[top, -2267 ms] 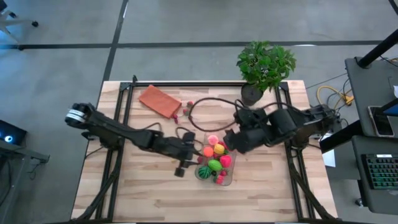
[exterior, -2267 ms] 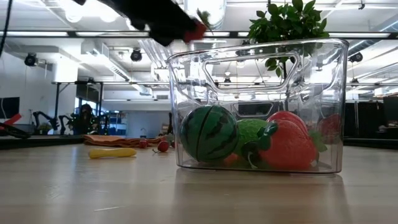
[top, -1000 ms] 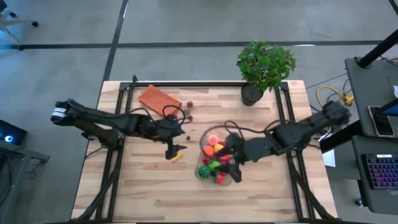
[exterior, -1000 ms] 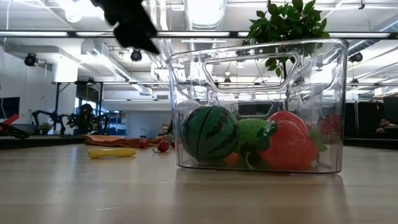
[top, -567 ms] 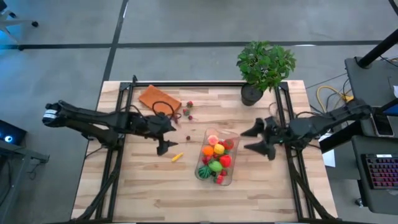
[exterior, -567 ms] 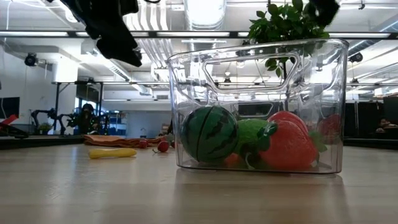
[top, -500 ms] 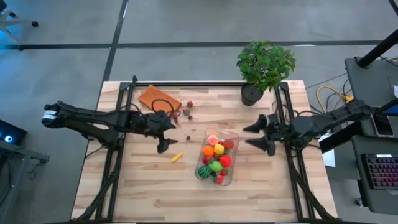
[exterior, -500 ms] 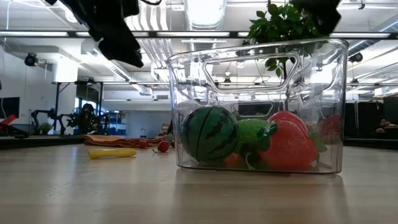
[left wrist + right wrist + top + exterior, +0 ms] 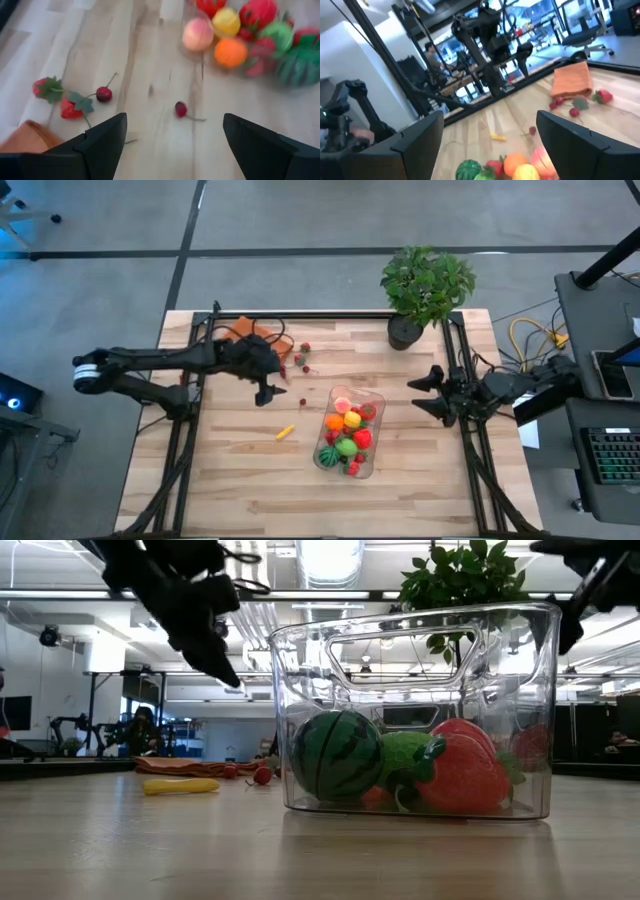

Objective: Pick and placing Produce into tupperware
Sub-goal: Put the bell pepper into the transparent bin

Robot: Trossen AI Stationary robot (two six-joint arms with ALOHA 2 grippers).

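**Clear tub holds most of the toy produce; both grippers empty and spread**

Clear plastic walls show the tub (image 9: 349,432) standing a little right of the table's middle, well filled. Through its side the low view shows a striped green watermelon (image 9: 335,756), a green piece behind it and a large red strawberry (image 9: 462,774). From above, a pink peach (image 9: 343,405), an orange fruit (image 9: 335,422) and a yellow one (image 9: 352,420) lie in the half of the tub nearer the potted plant (image 9: 425,287).

Some produce is still loose on the wooden table (image 9: 240,480). A small yellow piece (image 9: 285,432) lies on the boards just left of the tub. Nearer the far edge, beside the orange-brown pad (image 9: 243,332), are two strawberries (image 9: 50,88) and a couple of cherries (image 9: 104,93), with one more cherry (image 9: 181,109) lying alone between them and the tub.

The left gripper (image 9: 270,392) hangs above the table, left of the tub and close to the loose red pieces, fingers spread wide with nothing between them. The right gripper (image 9: 432,394) is at the table's right edge, well apart from the tub, its fingers also wide apart and holding nothing. In the right wrist view a person (image 9: 434,57) is visible in the room beyond the table.
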